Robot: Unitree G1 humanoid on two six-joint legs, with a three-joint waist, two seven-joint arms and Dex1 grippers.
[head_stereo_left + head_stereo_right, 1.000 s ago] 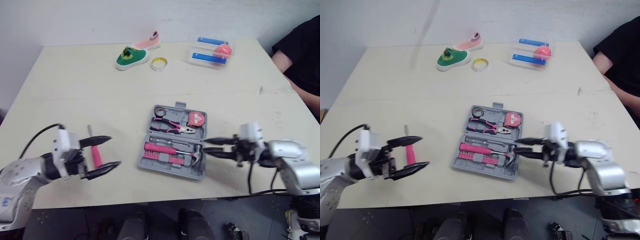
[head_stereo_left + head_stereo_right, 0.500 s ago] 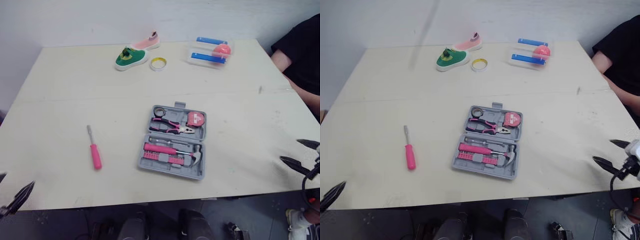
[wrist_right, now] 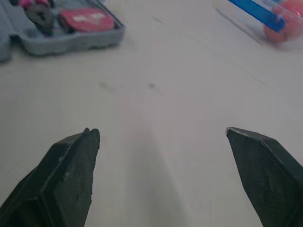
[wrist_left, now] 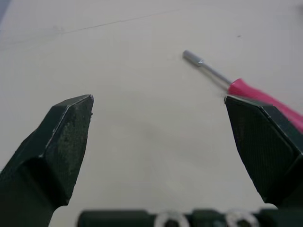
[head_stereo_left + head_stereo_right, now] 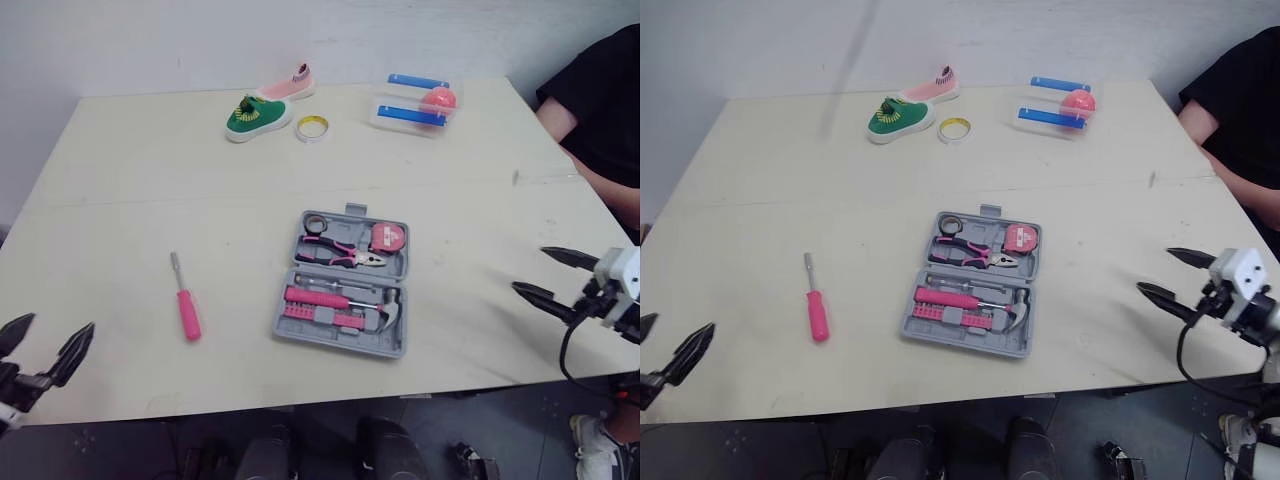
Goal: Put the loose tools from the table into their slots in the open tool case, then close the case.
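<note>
The open grey tool case (image 5: pixel 345 287) lies at the middle of the table, holding pink pliers, a tape measure (image 5: pixel 389 238), a hammer and pink bits. A loose pink-handled screwdriver (image 5: pixel 185 303) lies flat to its left, metal tip pointing away from me. My left gripper (image 5: pixel 48 338) is open and empty at the table's near-left edge, well short of the screwdriver (image 4: pixel 246 90). My right gripper (image 5: pixel 530 270) is open and empty above the near-right part of the table, to the right of the case (image 3: pixel 47 28).
At the far side lie a green shoe (image 5: pixel 258 115), a pink shoe (image 5: pixel 287 84), a yellow tape ring (image 5: pixel 311 128) and a clear box (image 5: pixel 415 104) with blue bars and a pink ball. A person in black (image 5: pixel 600 110) sits at the right edge.
A second ago the open left gripper straddled the screwdriver and the right was at the case. Both pulled back off the table edge, then came slightly forward again. The screwdriver stayed put.
</note>
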